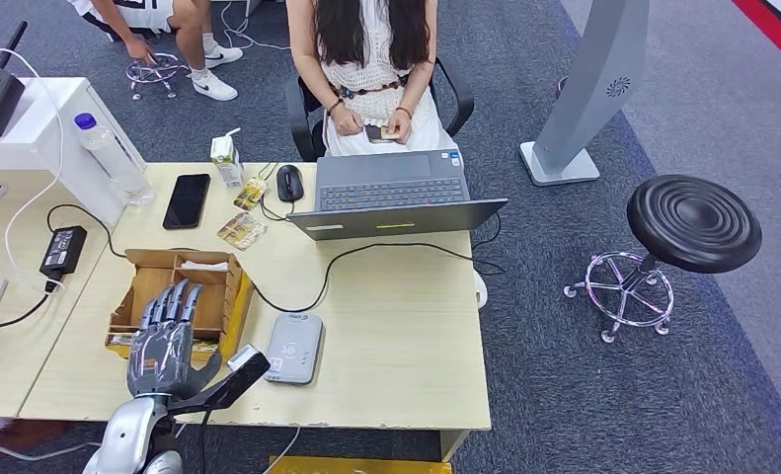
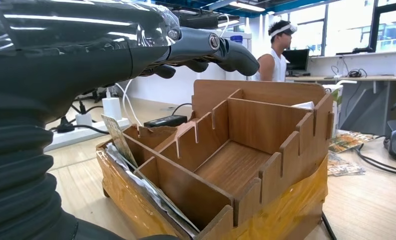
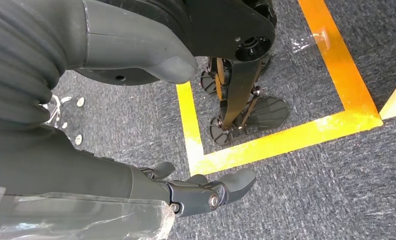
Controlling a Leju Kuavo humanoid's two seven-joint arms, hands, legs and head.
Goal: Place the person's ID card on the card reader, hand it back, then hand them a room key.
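Note:
My left hand [image 1: 164, 341] hovers flat with its fingers spread over the near part of a divided wooden box [image 1: 230, 296], holding nothing. In the left wrist view the left hand's fingers [image 2: 221, 50] reach out above the wooden box [image 2: 246, 150], where a thin card [image 2: 116, 136] stands in a narrow slot. A grey card reader [image 1: 293, 348] lies on the table just right of the box, with nothing on it. A person [image 1: 371, 59] sits across the table holding a small dark object [image 1: 379, 132] in both hands. My right hand [image 3: 206, 192] hangs over the carpet, fingers apart and holding nothing.
An open laptop [image 1: 396, 193] stands in front of the person. A phone [image 1: 187, 200], mouse [image 1: 289, 183], drink carton [image 1: 227, 161] and snack packets [image 1: 241, 229] lie behind the box. A black cable [image 1: 366, 252] crosses the table [image 1: 396, 336]. A stool [image 1: 692, 222] stands to the right.

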